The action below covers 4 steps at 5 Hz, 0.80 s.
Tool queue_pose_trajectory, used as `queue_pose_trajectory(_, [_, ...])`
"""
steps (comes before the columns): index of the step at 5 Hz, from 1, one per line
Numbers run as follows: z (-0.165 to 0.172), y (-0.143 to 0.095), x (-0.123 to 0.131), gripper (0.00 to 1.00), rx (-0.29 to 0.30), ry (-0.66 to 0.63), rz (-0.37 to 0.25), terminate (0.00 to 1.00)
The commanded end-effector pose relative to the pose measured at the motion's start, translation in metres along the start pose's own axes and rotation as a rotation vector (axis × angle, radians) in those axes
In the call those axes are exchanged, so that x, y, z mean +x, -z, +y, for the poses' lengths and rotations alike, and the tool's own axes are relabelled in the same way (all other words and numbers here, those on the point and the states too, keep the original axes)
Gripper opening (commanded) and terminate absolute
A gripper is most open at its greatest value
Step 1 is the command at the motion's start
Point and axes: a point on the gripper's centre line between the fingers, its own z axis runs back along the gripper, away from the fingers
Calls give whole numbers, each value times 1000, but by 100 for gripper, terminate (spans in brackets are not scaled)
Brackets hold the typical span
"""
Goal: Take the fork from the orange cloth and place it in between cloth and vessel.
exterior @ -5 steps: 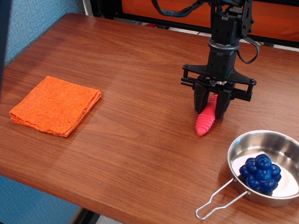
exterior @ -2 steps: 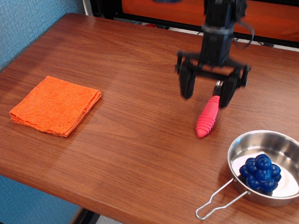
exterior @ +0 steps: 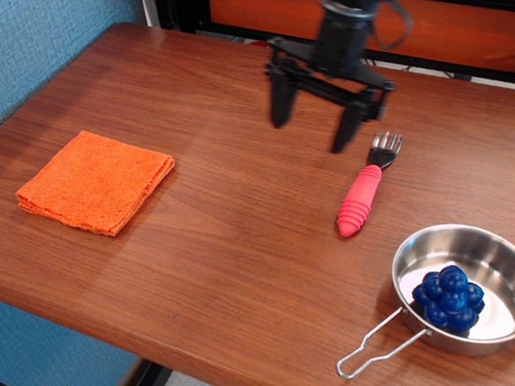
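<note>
The gripper (exterior: 313, 124) is lifting up and away from the fork (exterior: 363, 190), its jaws wide and empty. The fork is lying on the table (exterior: 244, 247) between the orange cloth (exterior: 95, 180) and the vessel (exterior: 501, 269), much nearer the vessel. It is lying still.

My arm is matte black throughout: a cylindrical wrist, a flat crossbar, two slim tapered fingers (exterior: 278, 99), and a black cable looping beside the wrist.
</note>
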Motion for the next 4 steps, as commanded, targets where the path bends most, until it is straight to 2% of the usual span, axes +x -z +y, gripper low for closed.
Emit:
queue_pose_trajectory(1, [95,-4,5,100,-42,-113,-94,0])
queue_pose_trajectory(2, [130,9,9,100,-77,-147,-98,0])
queue_pose_trajectory(3, [151,19,9,100,-53,-184,-82,0])
queue_pose_trajectory(4, [161,25,4,100,-73,-226,-86,0])
